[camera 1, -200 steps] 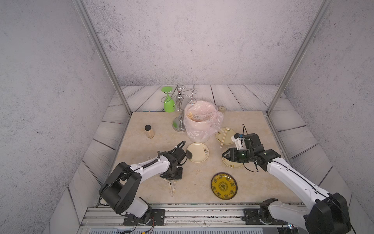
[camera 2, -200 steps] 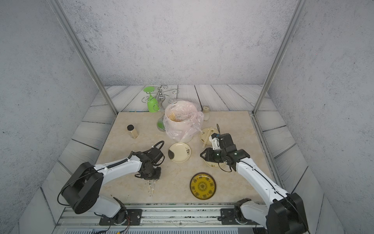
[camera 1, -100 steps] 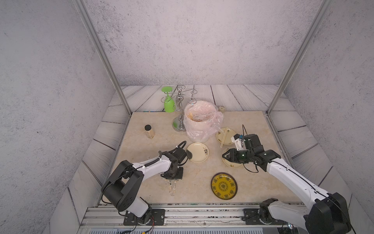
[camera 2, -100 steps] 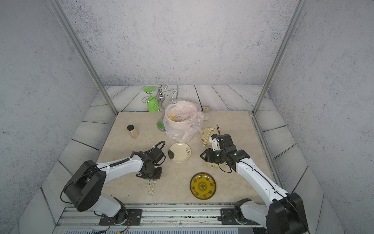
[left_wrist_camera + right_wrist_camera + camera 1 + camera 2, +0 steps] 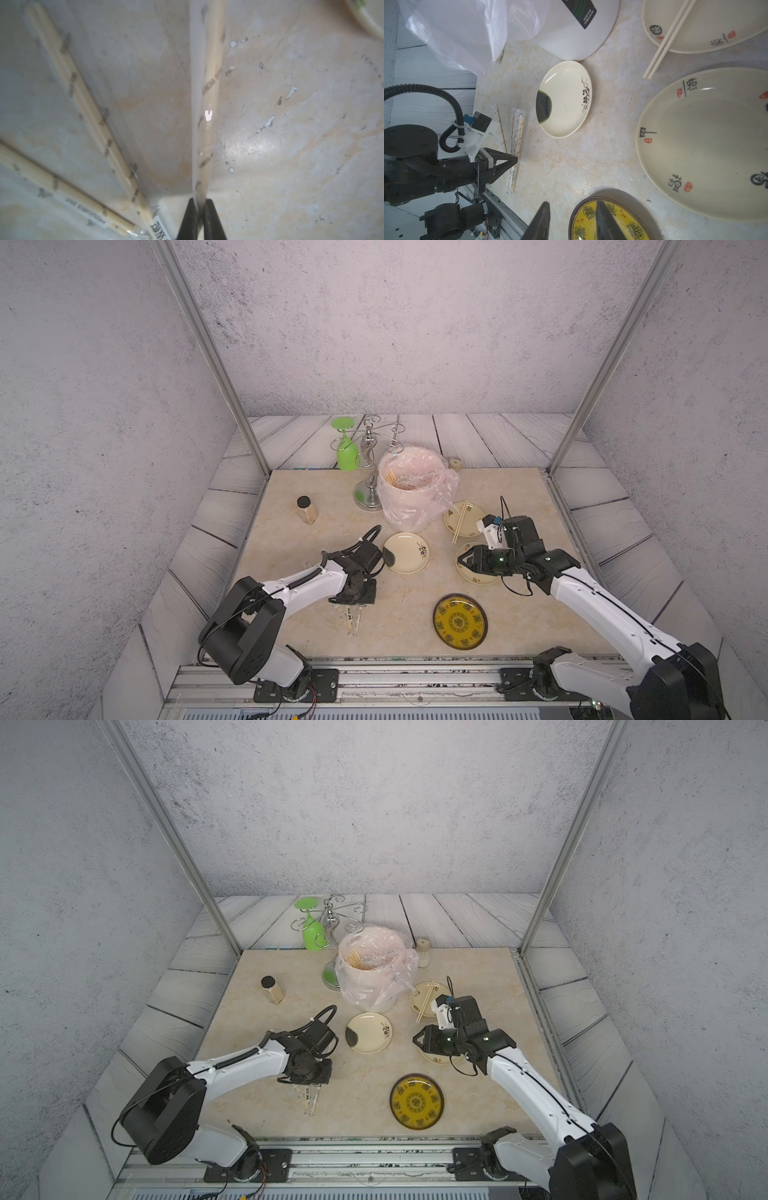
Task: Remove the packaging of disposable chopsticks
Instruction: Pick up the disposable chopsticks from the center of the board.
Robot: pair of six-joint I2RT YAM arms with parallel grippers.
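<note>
Change over the last second: my left gripper (image 5: 200, 204) has closed. The jaws were a little apart and are now pinched tight on the end of one wrapped pair (image 5: 207, 104). Its clear printed sleeve, sticks inside, runs straight out from the fingertips, low over the table (image 5: 291, 145). I can't tell if I've got film only or the stick ends too.

The arm has barely shifted in both top views. The tips point down at the little pile (image 5: 352, 620) near the front edge, left of the yellow plate (image 5: 460, 621). Two more wrapped pairs (image 5: 83, 99) lie just beside the held one, not gripped, sleeves on.

My right gripper (image 5: 573, 204) is unchanged. Its jaws are partly apart with nothing between them, and it hangs above the plates on the right, well apart from the pile.

One bare pair (image 5: 460, 520) lies across the cream plate (image 5: 471, 508) next to the bagged bucket (image 5: 415, 497).

What it means: the grasp step looks done for this pair, but nothing on it is unwrapped yet. My guess at the next move is to lift it, bring the right gripper to the far end and pull the sleeve off. The risk is the thin, slippery film, which may slide out of the pinch or drag the neighbours along.
</note>
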